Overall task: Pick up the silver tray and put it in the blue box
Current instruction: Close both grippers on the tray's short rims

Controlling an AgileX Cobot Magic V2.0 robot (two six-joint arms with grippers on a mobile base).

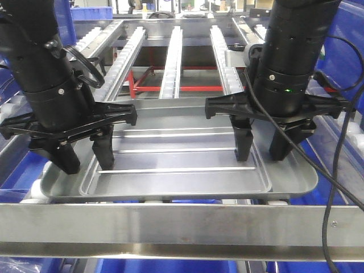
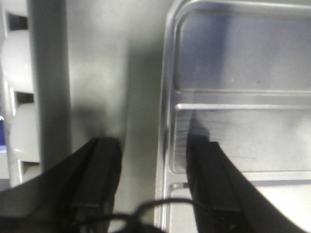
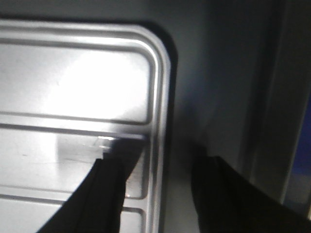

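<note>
The silver tray (image 1: 182,165) lies flat on the roller rails, close to the front bar. My left gripper (image 1: 84,159) is open over the tray's left side, one finger in the recessed panel and one over the outer rim. The left wrist view shows the gripper (image 2: 153,184) astride the panel's left edge (image 2: 170,97). My right gripper (image 1: 263,149) is open over the tray's right side in the same way. In the right wrist view it (image 3: 163,194) is astride the panel's right edge (image 3: 158,97). Neither gripper holds anything. Blue bins (image 1: 170,266) show below the front bar.
A metal crossbar (image 1: 182,227) runs across the front, just below the tray. Three roller rails (image 1: 172,57) run back from the tray over a red frame (image 1: 170,88). More blue bins (image 1: 344,34) stand at the right and the left. A cable (image 1: 333,187) hangs at the right.
</note>
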